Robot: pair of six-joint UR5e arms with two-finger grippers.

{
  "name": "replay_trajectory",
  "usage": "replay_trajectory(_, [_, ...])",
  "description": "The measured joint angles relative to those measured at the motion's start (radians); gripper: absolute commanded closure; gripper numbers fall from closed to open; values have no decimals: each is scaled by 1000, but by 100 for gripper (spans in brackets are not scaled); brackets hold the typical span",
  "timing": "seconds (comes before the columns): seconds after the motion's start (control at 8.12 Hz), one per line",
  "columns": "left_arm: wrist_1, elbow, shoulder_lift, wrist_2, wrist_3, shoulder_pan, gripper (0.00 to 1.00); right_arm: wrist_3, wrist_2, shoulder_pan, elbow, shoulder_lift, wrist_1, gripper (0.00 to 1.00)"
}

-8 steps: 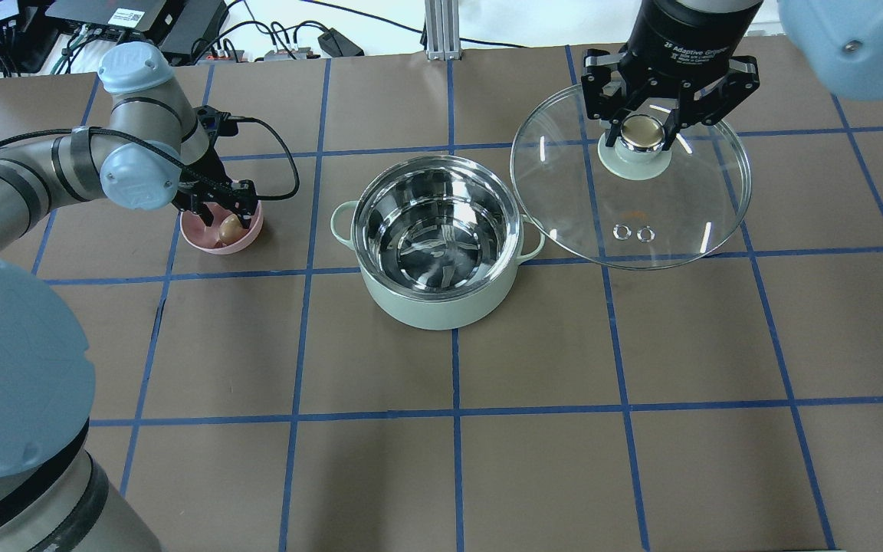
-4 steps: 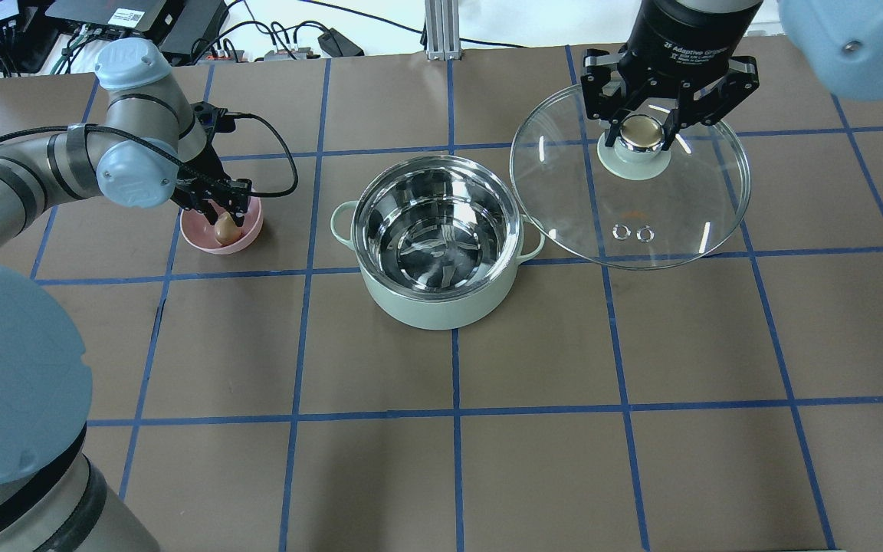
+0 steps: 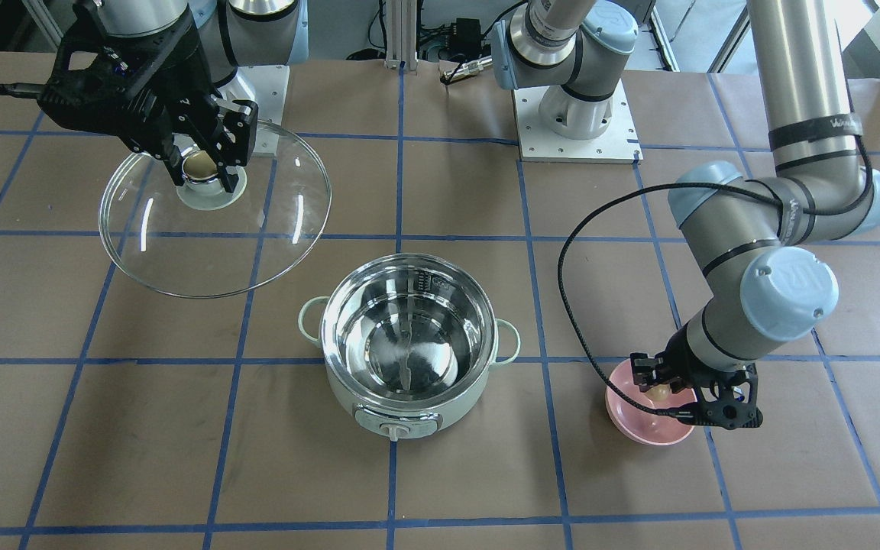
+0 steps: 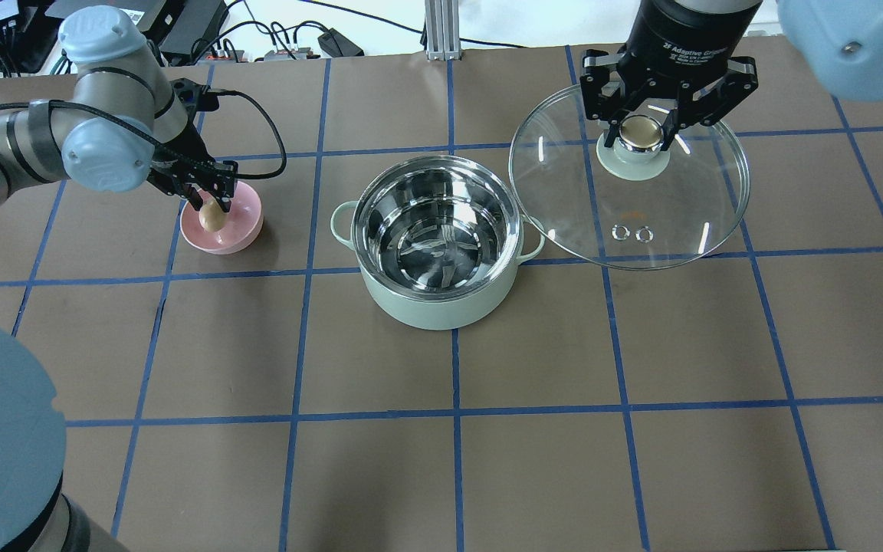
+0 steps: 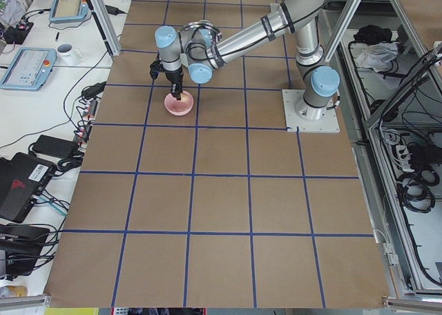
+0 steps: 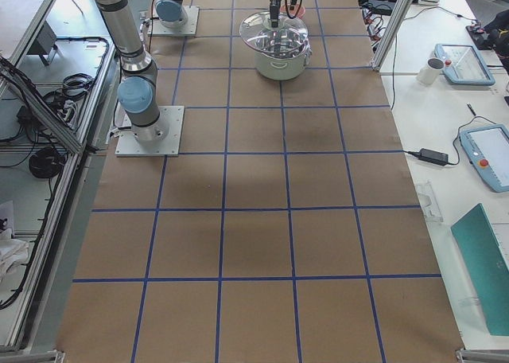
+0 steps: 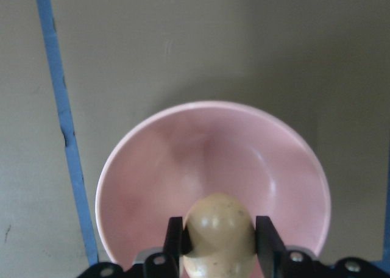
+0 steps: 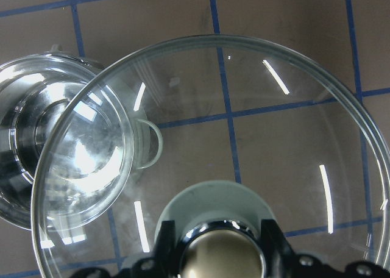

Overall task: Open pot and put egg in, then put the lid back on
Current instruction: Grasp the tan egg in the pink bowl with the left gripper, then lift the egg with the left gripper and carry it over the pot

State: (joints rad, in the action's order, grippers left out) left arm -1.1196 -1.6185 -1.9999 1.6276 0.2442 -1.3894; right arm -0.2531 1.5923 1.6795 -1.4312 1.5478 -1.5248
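The mint-green pot (image 4: 438,245) (image 3: 406,351) stands open in the middle of the table, its steel inside empty. My left gripper (image 4: 211,211) (image 3: 665,393) (image 7: 219,238) is shut on the tan egg (image 4: 211,217) (image 7: 219,235) and holds it just above the pink bowl (image 4: 223,222) (image 7: 213,180) left of the pot. My right gripper (image 4: 641,126) (image 3: 199,164) (image 8: 222,253) is shut on the beige knob of the glass lid (image 4: 629,184) (image 3: 215,221) (image 8: 231,138), held in the air to the right of the pot, its edge overlapping the pot's right handle.
The table is brown paper with blue tape lines (image 4: 453,414). A black cable (image 4: 273,165) loops from my left wrist near the bowl. Electronics and cables (image 4: 142,23) lie beyond the far edge. Arm bases (image 3: 574,122) stand at the robot's side.
My left gripper has risen with the egg in it, out of the pink bowl. The right gripper and lid have not moved.
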Motion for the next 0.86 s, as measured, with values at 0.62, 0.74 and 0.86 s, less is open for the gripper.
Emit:
replay_trajectory(0.62, [-118, 34, 224, -5, -185, -165, 100, 0, 0, 0, 0, 0, -1, 59])
replay_trajectory(0.74, [-125, 40, 237, -15, -271, -237, 100, 0, 0, 0, 1, 0, -1, 59])
replay_trajectory(0.86, [-121, 44, 240, -43, -370, -308, 100, 0, 0, 0, 1, 0, -1, 59])
